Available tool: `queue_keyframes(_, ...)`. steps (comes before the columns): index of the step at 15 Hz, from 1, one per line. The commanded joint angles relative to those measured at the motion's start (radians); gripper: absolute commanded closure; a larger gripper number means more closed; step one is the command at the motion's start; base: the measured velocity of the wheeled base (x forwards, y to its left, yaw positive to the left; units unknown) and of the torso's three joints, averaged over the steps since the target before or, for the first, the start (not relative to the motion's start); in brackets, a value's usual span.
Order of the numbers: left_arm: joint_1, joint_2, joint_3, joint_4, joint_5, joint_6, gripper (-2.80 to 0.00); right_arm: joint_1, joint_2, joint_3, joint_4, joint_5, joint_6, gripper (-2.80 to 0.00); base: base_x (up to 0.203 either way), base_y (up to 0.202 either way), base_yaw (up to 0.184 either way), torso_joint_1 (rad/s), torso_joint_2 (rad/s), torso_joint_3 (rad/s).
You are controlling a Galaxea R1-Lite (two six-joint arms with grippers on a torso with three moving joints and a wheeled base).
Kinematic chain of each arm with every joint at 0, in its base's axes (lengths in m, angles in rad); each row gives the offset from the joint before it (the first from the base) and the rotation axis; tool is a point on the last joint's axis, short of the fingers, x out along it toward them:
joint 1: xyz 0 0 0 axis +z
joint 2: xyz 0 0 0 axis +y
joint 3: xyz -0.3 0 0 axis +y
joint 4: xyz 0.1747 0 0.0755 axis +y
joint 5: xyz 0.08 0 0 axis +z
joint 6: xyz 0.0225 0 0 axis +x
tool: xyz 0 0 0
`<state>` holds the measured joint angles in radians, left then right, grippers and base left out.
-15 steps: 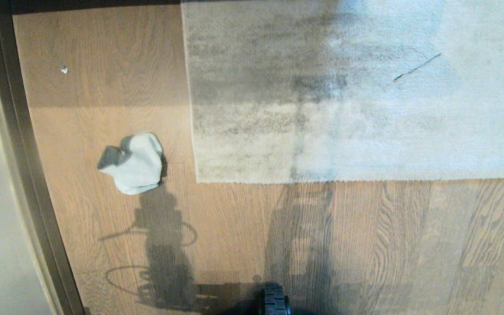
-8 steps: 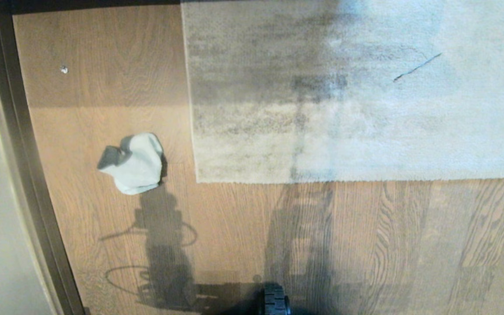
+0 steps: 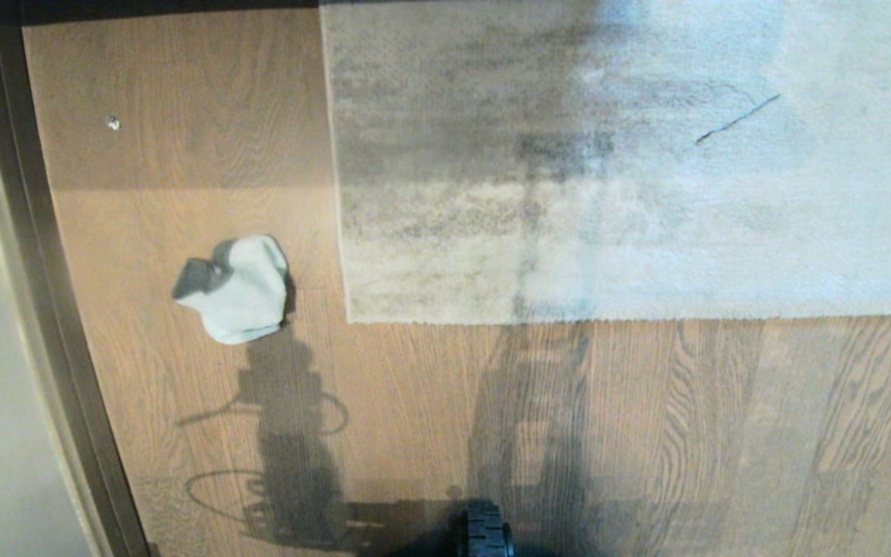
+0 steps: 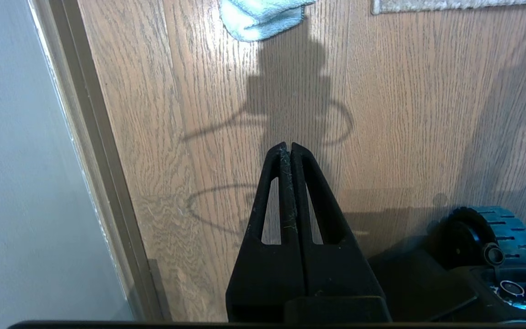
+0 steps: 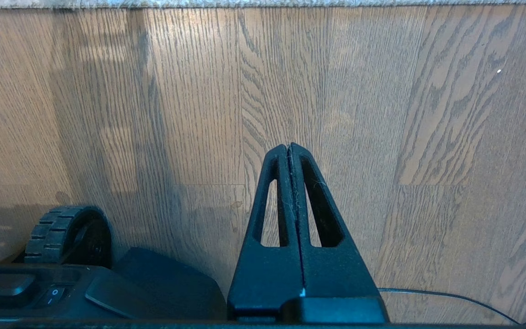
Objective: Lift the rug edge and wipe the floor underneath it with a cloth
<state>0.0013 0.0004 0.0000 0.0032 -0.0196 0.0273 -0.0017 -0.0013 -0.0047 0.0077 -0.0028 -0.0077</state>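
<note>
1. Brown wood-grain planks make up the floor [image 3: 646, 433], and on them the cloth [image 3: 237, 288] lies crumpled, off-white side mostly up with a dark grey fold at one end, between the baseboard [image 3: 35, 255] and the rug's near corner.
2. Pale grey-beige pile with darker streaks marks the rug; the rug edge [image 3: 631, 319] runs straight across the head view, left to right, and ends in a square corner just right of the cloth. It lies flat, not yet lifted.
3. Neither arm shows in the head view. The left gripper [image 4: 286, 147] hangs above bare floor, its fingers pressed together and holding nothing; the cloth [image 4: 258, 16] sits straight ahead of its tips, well apart, with the rug corner [image 4: 381, 7] off to the side.
4. The right gripper [image 5: 289, 147] is likewise pressed together and empty, pointing at the rug edge [image 5: 263, 3], whose long line lies crosswise to the fingers.
5. My reading: the left arm is the nearer one for the cloth, the right arm for the border, so each would reach forward along its own line.
6. Nothing lies between either gripper and its target. The robot's wheel [image 3: 486, 532] sits low between the arms, a thin cable [image 5: 450, 299] trails near the right one, and a small pale speck [image 3: 113, 122] lies far off on the floor.
</note>
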Motion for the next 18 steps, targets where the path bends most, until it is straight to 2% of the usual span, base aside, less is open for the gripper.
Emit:
queue_keyframes(1, 0.0, 0.0, -0.001, 0.0, 0.0, 0.0, 0.0, 0.0, 0.001, 0.0, 0.0, 0.0, -0.002, 0.0, 0.0, 0.0, 0.0, 0.0, 0.0, 0.0)
queue_keyframes(18, 0.0, 0.0, 0.0, 0.0, 0.0, 0.0, 0.0, 0.0, 0.001, 0.0, 0.0, 0.0, -0.002, 0.0, 0.0, 0.0, 0.0, 0.0, 0.0, 0.0)
